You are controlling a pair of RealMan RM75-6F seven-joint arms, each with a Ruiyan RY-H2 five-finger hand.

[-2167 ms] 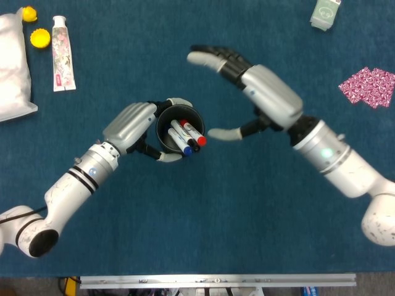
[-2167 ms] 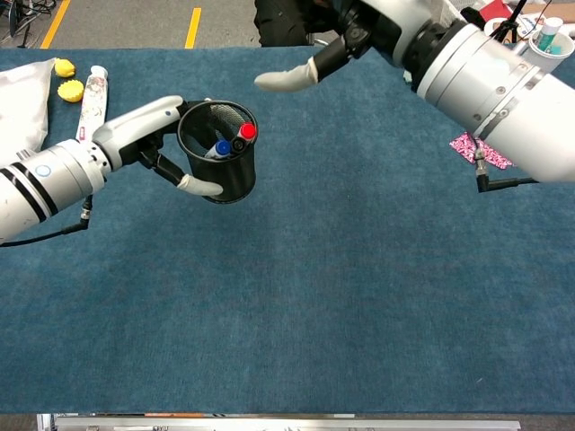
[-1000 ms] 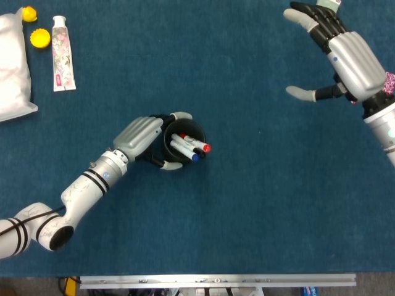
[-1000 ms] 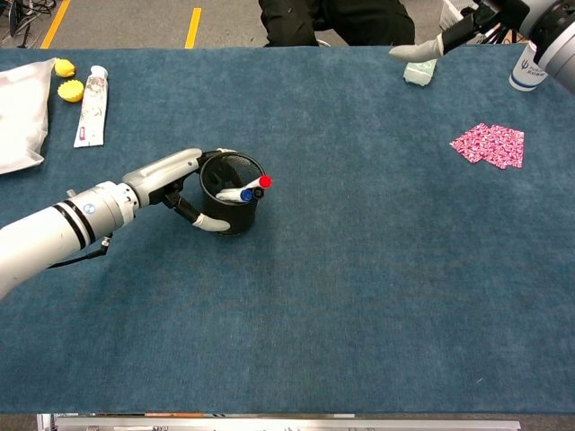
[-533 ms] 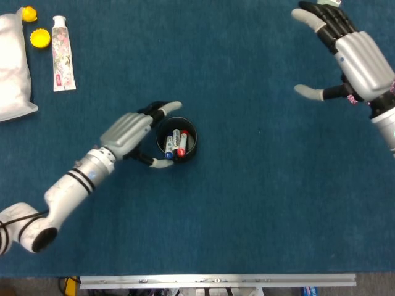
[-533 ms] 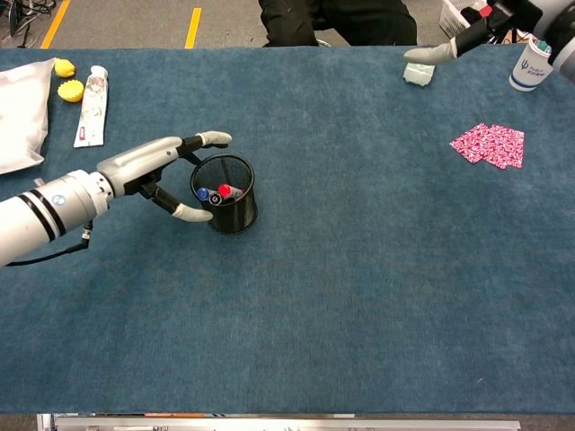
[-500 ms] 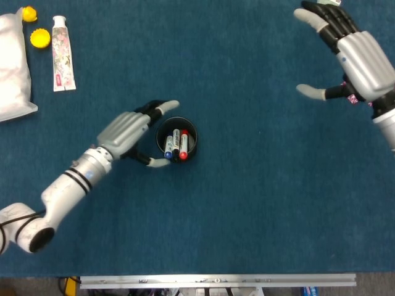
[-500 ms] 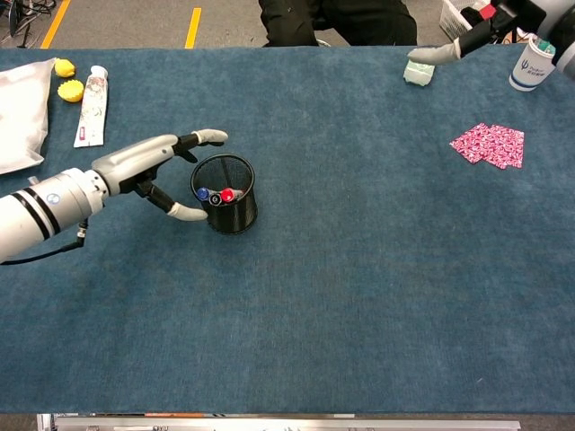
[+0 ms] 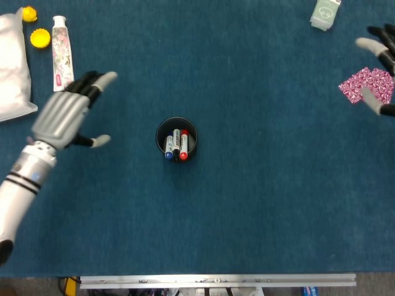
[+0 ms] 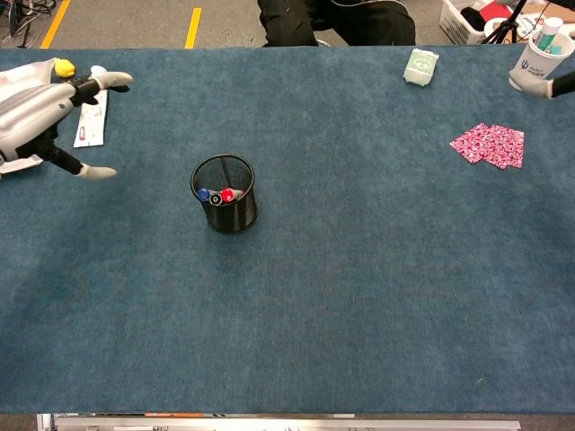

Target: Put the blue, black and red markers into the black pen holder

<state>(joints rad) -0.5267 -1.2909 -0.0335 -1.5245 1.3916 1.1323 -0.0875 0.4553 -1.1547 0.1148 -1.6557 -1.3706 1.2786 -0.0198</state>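
The black mesh pen holder [image 9: 176, 139] [image 10: 225, 206] stands upright alone in the middle of the blue cloth. Inside it sit the blue marker [image 9: 168, 147] [image 10: 204, 193], the black marker [image 9: 176, 143] [image 10: 216, 198] and the red marker [image 9: 183, 144] [image 10: 228, 193], caps up. My left hand [image 9: 65, 114] [image 10: 40, 112] hovers well to the left of the holder, fingers spread, holding nothing. Only the fingers of my right hand [image 9: 378, 49] [image 10: 561, 85] show at the far right edge, spread apart and empty.
A white tube [image 9: 62, 54] [image 10: 91, 108], yellow caps [image 9: 39, 38] [image 10: 70, 90] and a white bag [image 9: 12, 68] lie at the back left. A pale green packet [image 9: 324, 15] [image 10: 420, 66], pink patterned cloth [image 9: 368, 86] [image 10: 488, 145] and a cup [image 10: 537, 61] sit at the back right.
My left hand has let go of the pen holder and drawn away to the left. My right hand has moved further right, nearly out of view. The holder stands still.
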